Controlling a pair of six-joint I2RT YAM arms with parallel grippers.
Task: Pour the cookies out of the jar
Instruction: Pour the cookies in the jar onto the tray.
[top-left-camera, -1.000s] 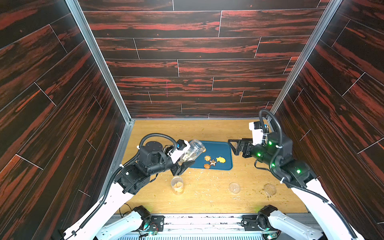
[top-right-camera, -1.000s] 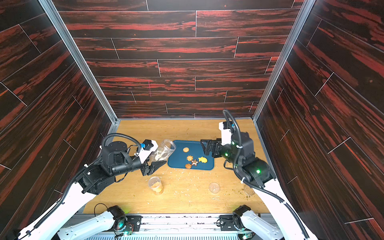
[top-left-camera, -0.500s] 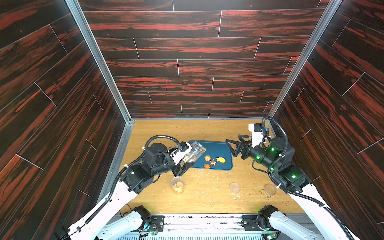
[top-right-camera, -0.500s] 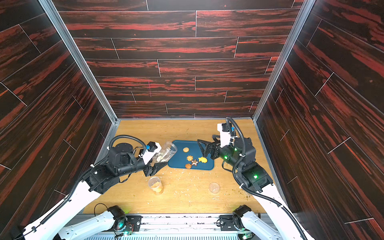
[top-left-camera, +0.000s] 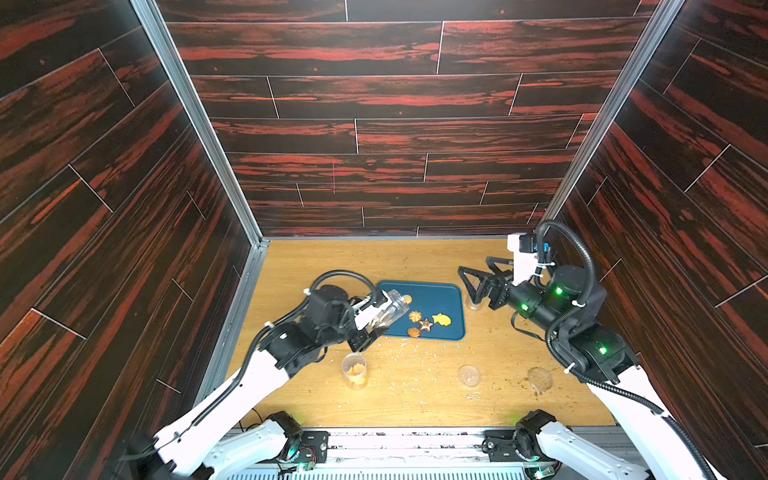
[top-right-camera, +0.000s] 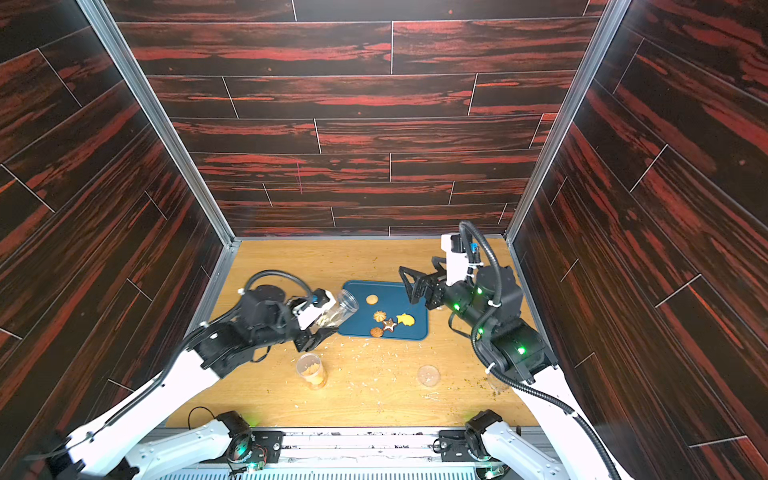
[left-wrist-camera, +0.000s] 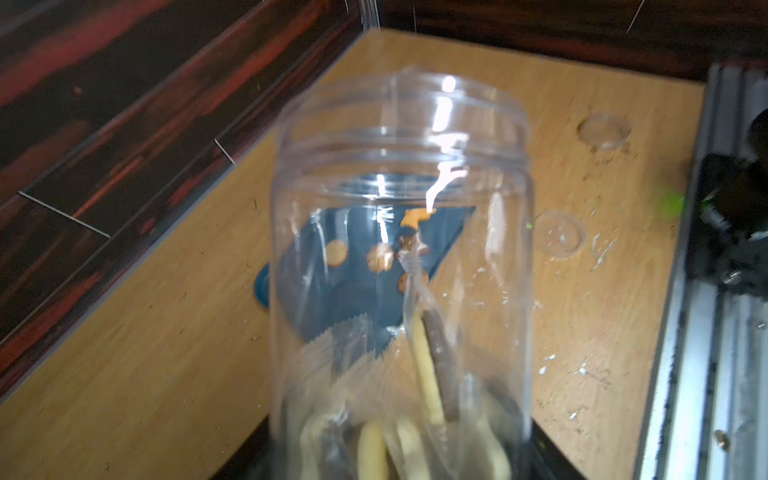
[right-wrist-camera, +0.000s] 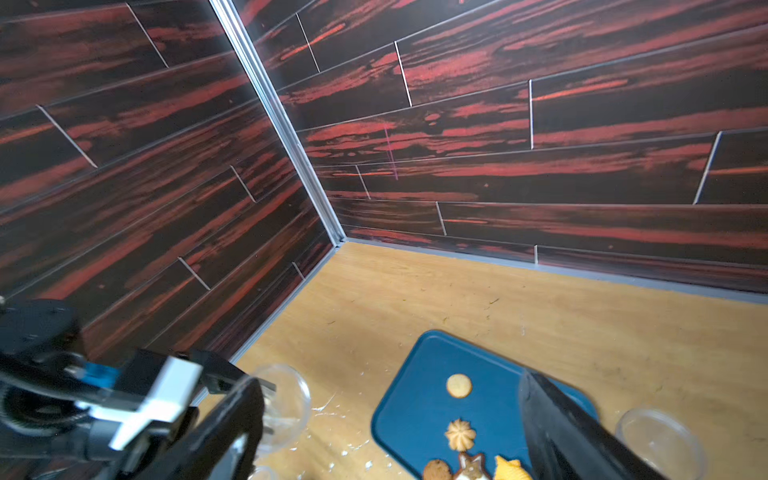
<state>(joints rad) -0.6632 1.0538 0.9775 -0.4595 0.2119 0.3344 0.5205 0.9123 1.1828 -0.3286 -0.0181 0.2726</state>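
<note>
clear jar (top-left-camera: 390, 312) pinched by left gripper (top-left-camera: 371, 320), mouth over blue tray (top-left-camera: 434, 296) with cookies (top-left-camera: 424, 324), right gripper (top-left-camera: 473, 268) spread

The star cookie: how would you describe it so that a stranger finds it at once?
Look at the blue tray on the wooden table. Near the tray's front edge lies a group of cookies. The star cookie sits between the round brown cookie and the yellow fish cookie; it alone has points, dark brown with pale markings.
</note>
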